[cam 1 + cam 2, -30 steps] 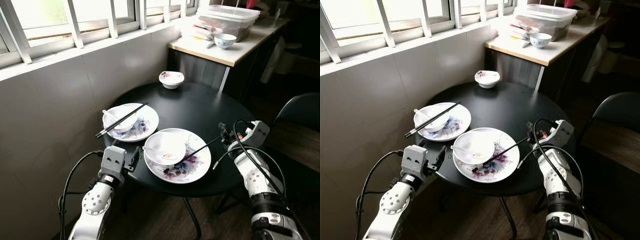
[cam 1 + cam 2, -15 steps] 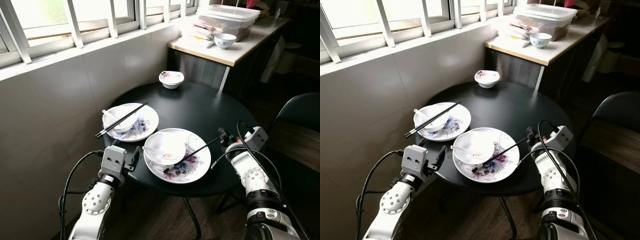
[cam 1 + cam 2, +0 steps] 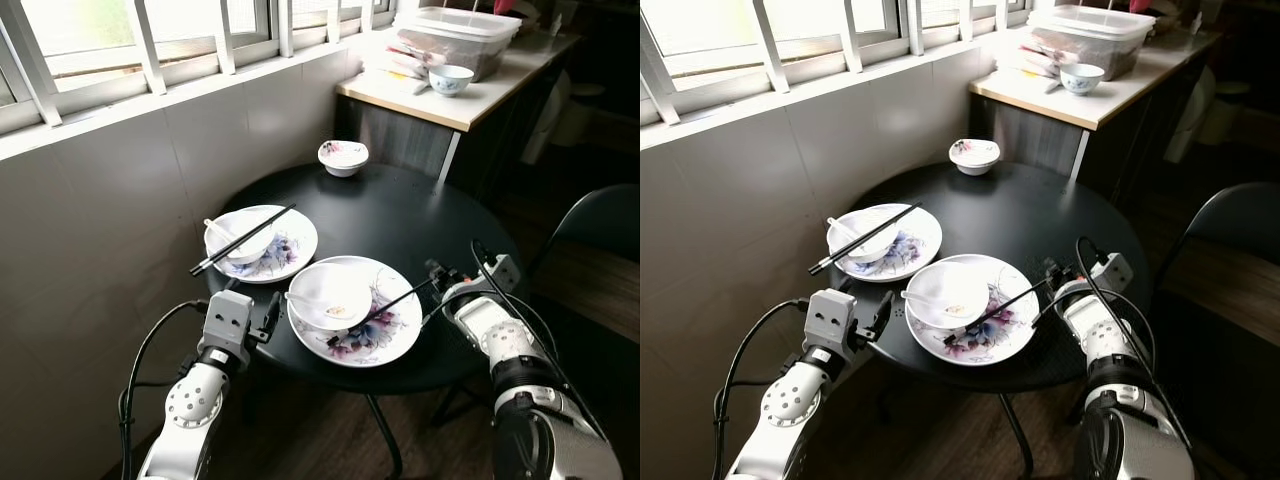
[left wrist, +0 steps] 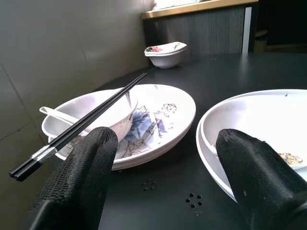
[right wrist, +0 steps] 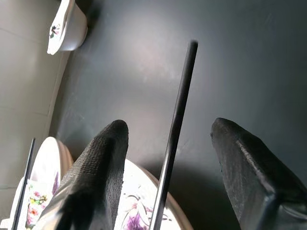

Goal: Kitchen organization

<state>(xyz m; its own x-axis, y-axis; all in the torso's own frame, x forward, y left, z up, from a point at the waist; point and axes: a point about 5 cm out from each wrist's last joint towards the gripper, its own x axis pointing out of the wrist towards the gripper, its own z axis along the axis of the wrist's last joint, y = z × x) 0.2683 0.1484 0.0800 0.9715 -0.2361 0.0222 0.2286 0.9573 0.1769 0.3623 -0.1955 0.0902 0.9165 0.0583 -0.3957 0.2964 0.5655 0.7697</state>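
No readable text, label, brand, number or sign anywhere. Only painted flowers on the plates (image 3: pixel 366 325) and small bowl (image 3: pixel 342 156), no lettering.

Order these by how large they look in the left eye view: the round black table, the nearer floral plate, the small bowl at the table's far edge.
1. Round black table, by far the largest.
2. Nearer floral plate.
3. Small bowl; it stands farther from the camera, which shrinks it somewhat, yet it is plainly smallest.
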